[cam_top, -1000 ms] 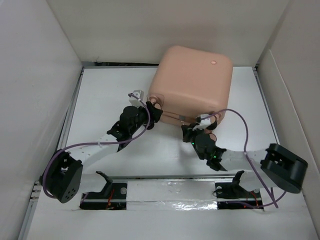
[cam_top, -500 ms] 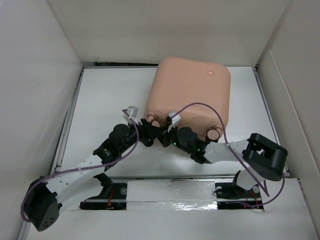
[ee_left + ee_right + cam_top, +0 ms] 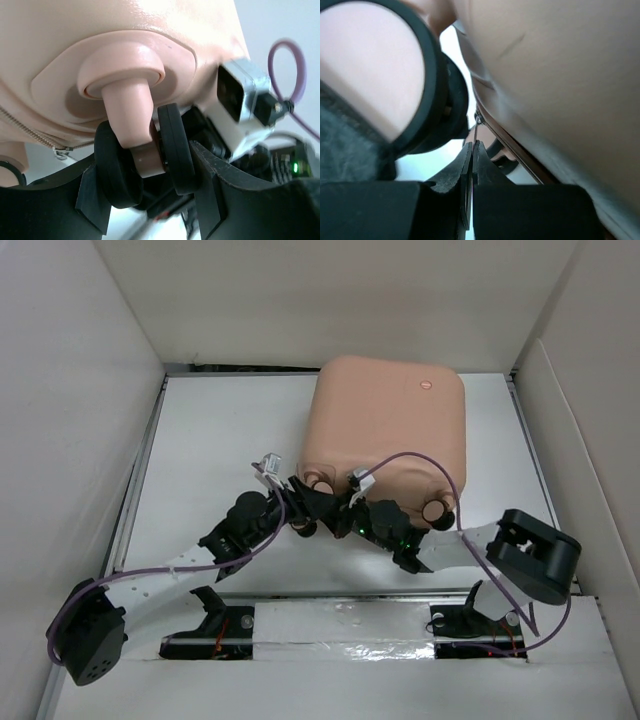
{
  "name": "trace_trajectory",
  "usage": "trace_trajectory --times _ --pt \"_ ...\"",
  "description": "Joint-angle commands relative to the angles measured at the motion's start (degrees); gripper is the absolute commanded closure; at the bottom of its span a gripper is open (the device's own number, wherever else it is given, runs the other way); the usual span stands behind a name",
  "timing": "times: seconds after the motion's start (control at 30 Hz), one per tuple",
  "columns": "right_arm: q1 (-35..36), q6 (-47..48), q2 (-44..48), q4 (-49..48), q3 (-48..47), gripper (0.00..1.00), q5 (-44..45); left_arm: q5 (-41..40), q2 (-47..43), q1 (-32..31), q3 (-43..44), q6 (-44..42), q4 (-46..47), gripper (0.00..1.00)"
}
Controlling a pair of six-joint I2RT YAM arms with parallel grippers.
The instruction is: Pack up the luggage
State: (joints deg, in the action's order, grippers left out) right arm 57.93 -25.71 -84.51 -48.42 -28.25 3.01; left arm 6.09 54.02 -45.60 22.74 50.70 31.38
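The salmon-pink luggage lies closed on the white table, its wheeled side facing the arms. My left gripper is at the left caster wheel. In the left wrist view my left gripper has a finger pressed on each side of the twin black caster wheel under the luggage shell. Just right of it, my right gripper meets the front seam. In the right wrist view my right gripper is shut on the thin metal zipper pull beside the zipper track.
White walls box in the table on three sides. A second caster wheel sits at the luggage's near right corner. Purple cables loop over both arms. The two arm bases line the near edge.
Both grippers have come together at the luggage's near left corner. The right one slid left along the seam. The luggage has turned slightly and shifted.
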Motion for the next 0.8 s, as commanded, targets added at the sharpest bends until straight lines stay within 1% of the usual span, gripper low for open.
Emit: trace_trajectory --times 0.0,0.03,0.07,0.1,0.13,0.2,0.27,0.3,0.33,0.37,0.4,0.43,0.47,0.53,0.57,0.63,0.7,0.77 --pt "6.1 -6.3 -8.3 -15.3 -7.1 1.0 -17.1 -0.6 -2.5 -4.8 4.1 -2.4 29.2 1.0" --pt "6.7 -7.4 -9.9 -20.3 -7.0 1.0 -17.5 -1.6 -2.9 -5.5 3.9 -2.4 30.1 1.0" --pt "6.7 -7.4 -11.2 -23.1 -7.0 1.0 -18.0 -1.9 -3.0 -5.5 3.7 -2.2 30.7 1.0" --pt "6.7 -10.9 -12.8 -25.7 -5.0 1.0 -18.5 -2.0 -2.6 -5.5 3.1 -1.5 31.5 1.0" --pt "5.5 -11.5 -12.7 -29.1 -3.8 1.0 -18.6 -2.0 -1.6 -5.5 2.9 -1.1 33.2 1.0" --pt "4.3 -12.1 -11.0 -29.5 -0.4 1.0 -17.9 -0.8 0.2 -5.5 2.5 -0.4 34.8 1.0" --pt "3.1 -10.8 -5.5 -20.7 0.3 1.0 -16.5 0.1 3.4 -5.5 1.6 1.2 39.4 1.0" --pt "3.1 -8.1 -2.9 -16.1 0.3 0.95 -14.7 0.2 4.2 -5.5 1.1 1.4 40.6 1.0" --pt "3.1 -6.6 2.9 -5.0 -0.1 0.71 -13.2 0.1 5.2 -5.5 0.7 1.5 42.3 1.0" --pt "3.8 -5.1 5.7 0.9 -0.7 0.6 -9.5 -0.1 5.5 -5.5 0.6 1.1 43.0 1.0" --pt "3.9 -2.6 8.4 6.4 -1.3 0.51 -7.1 -0.2 5.5 -5.5 0.4 0.7 43.2 1.0" --pt "4.6 -2.1 10.7 16.3 -1.7 0.38 -4.9 -0.3 5.5 -5.5 0.3 0.5 43.2 1.0" --pt "4.6 -1.5 15.1 20.7 -2.3 0.34 -0.3 -0.8 5.4 -5.5 0.2 0.2 43.3 1.0" --pt "5.3 -1.1 18.9 29.1 -2.0 0.3 2.9 -1.0 5.4 -5.5 0.0 0.2 43.6 1.0" --pt "5.3 -1.4 22.7 31.1 -0.8 0.29 5.5 -1.0 5.5 -5.5 -0.1 0.8 43.9 1.0" --pt "5.3 -2.1 26.0 34.3 0.6 0.29 7.1 -0.9 6.3 -5.5 -0.7 2.1 45.9 1.0" --pt "5.3 -2.7 30.2 35.3 2.1 0.29 8.8 -0.6 6.9 -5.0 -1.3 5.3 46.8 1.0" --pt "5.8 -2.5 32.1 35.2 2.8 0.29 11.2 0.2 8.0 -4.3 -1.5 7.1 48.5 1.0"
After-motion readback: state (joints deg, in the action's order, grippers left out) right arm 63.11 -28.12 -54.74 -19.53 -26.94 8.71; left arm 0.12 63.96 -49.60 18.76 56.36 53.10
